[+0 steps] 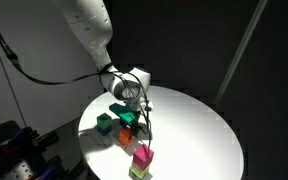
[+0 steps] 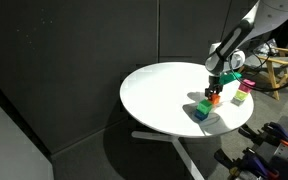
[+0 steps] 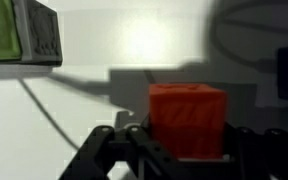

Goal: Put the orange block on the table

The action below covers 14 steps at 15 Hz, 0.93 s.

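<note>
Opening your jaws around the orange block [image 3: 187, 120], you risk bouncing it off the counter [image 1: 199, 130] if released high.

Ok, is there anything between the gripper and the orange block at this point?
Nothing. In the wrist view the orange block sits directly between the fingers of the gripper, which is opening around it. No other object comes between them.

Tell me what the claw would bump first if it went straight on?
Probably the bare white table. The claw is opening around the orange block, so the block would touch down first. The green cube sits off to the side.
</note>
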Motion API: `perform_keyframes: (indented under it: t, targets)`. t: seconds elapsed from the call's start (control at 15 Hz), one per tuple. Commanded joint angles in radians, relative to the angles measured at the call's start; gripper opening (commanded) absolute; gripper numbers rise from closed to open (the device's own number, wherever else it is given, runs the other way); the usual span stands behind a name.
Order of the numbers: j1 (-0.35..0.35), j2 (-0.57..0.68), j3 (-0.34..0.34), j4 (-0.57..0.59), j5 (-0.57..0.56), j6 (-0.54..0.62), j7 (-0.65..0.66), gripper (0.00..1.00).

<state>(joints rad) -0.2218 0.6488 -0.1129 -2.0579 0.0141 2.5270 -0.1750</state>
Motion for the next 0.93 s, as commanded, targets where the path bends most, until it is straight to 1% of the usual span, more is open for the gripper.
perform_keyframes:
  t: [0.0, 0.07, 0.2, 0.87]
  targets:
    - [-0.017, 0.010, 0.010, 0.021, -0.007, 0.000, -0.017, 0.77]
    - [-0.016, 0.011, 0.009, 0.021, -0.008, -0.002, -0.017, 0.86]
    - [-0.015, 0.008, 0.006, 0.020, -0.011, -0.003, -0.015, 0.99]
    - [-0.021, -0.022, 0.004, -0.004, -0.006, 0.003, -0.018, 1.00]
